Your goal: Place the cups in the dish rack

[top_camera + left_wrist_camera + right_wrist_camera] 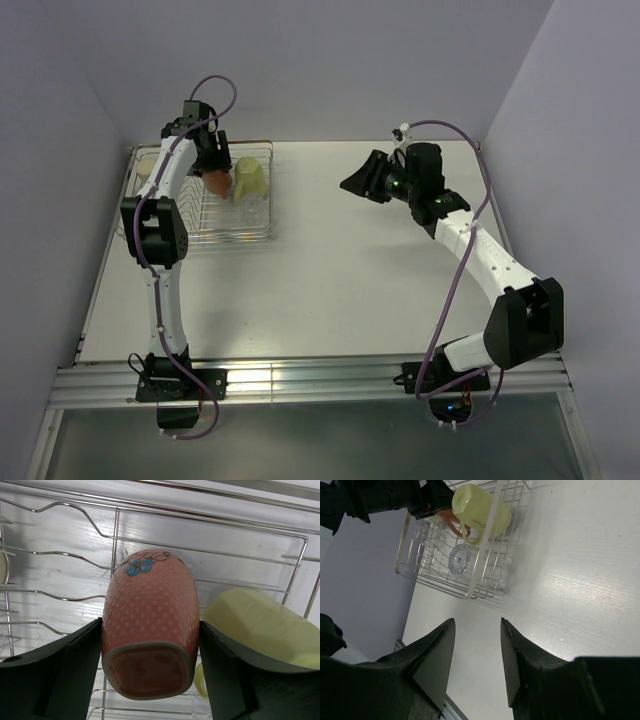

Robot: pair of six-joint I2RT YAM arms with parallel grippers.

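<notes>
Clenched on the orange-salmon mug (pixel 150 615) with the left claw (pixel 150 645), base toward the wrist, over the dish rack (pixel 115 530) wires, just beside the yellow-green mug (pixel 260 625). Best to lower slowly, keep off that neighbour, seat between prongs, then let go. Caught only from the left wrist: a blue flower print. Caught best from the right wrist: right claw (pixel 477 655) spread, idle above the desk (pixel 580 580); a clear glass (pixel 459 560) racked.

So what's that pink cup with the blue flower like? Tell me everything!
The salmon-pink mug looks ceramic, with a bumpy dotted skin and a blue flower painted near its far end. Its flat base faces the wrist camera. The left gripper squeezes it on both sides, holding it over the wires of the dish rack, right beside the yellow-green mug.
</notes>
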